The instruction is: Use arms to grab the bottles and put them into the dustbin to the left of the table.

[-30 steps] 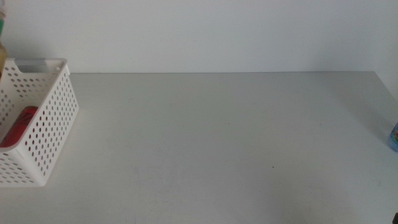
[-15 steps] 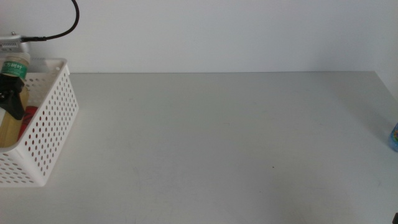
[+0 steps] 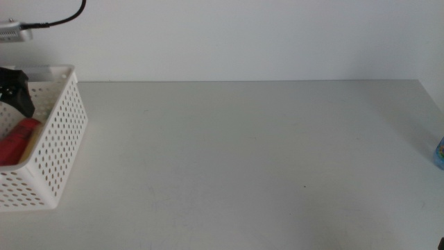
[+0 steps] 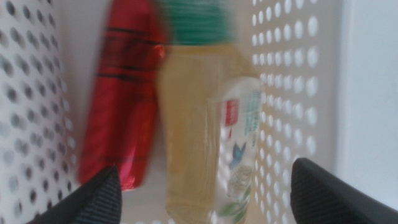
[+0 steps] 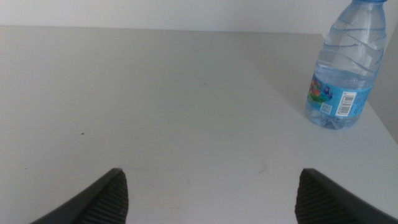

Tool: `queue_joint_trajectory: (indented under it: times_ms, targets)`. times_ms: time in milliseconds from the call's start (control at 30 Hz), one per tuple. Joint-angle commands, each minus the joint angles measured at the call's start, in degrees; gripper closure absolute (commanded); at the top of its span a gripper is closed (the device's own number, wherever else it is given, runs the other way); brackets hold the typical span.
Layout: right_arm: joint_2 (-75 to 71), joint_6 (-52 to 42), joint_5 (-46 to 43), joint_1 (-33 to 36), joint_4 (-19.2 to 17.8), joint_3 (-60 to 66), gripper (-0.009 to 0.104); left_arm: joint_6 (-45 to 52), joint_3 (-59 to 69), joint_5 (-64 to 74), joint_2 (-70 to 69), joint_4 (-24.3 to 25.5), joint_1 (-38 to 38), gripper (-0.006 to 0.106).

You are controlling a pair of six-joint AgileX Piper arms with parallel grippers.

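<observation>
The white perforated dustbin (image 3: 59, 149) stands at the table's left end. Inside it lie the red cola can (image 4: 121, 99) and the pale-yellow drink bottle (image 4: 202, 130) with its green-white label, side by side. My left gripper (image 4: 205, 190) hangs open just above them with nothing between its jaws; in the middle view it (image 3: 15, 90) shows as a dark shape over the dustbin, with the red can (image 3: 17, 141) below. My right gripper (image 5: 208, 186) stands open low over the table, and the small clear water bottle (image 5: 344, 65) stands upright ahead of it, at the table's right edge (image 3: 439, 153).
The light-grey table (image 3: 243, 160) stretches between dustbin and water bottle. A black cable (image 3: 59, 24) loops above the dustbin against the white back wall.
The left gripper carried the yellow bottle down into the dustbin and let it go; the bottle now lies beside the can. The right arm has not moved.
</observation>
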Motion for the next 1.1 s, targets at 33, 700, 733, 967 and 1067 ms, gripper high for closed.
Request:
queue_joint_trajectory:
  times_ms: [33,700,733,967,1067]
  targets:
    - [-1.2,-0.5,-4.0,-0.3,-0.7,-0.5,0.024,-2.9,-3.2,4.5,-5.9,-1.9,-2.1,0.007]
    - [-1.2,-0.5,-4.0,-0.3,-0.7,-0.5,0.024,-7.8,3.1,-20.8,-28.5,2.1,-36.7,0.008]
    - [-1.2,-0.5,-4.0,-0.3,-0.7,-0.5,0.024,-9.3,6.9,-24.0,-30.6,4.0,-39.0,0.008]
    - [-1.2,-0.5,-4.0,-0.3,-0.7,-0.5,0.024,-20.9,36.2,-43.1,-52.6,10.1,-46.7,0.008]
    - [-1.2,-0.5,-4.0,-0.3,-0.7,-0.5,0.024,-21.6,45.8,-44.6,-61.1,9.9,-46.8,0.008]
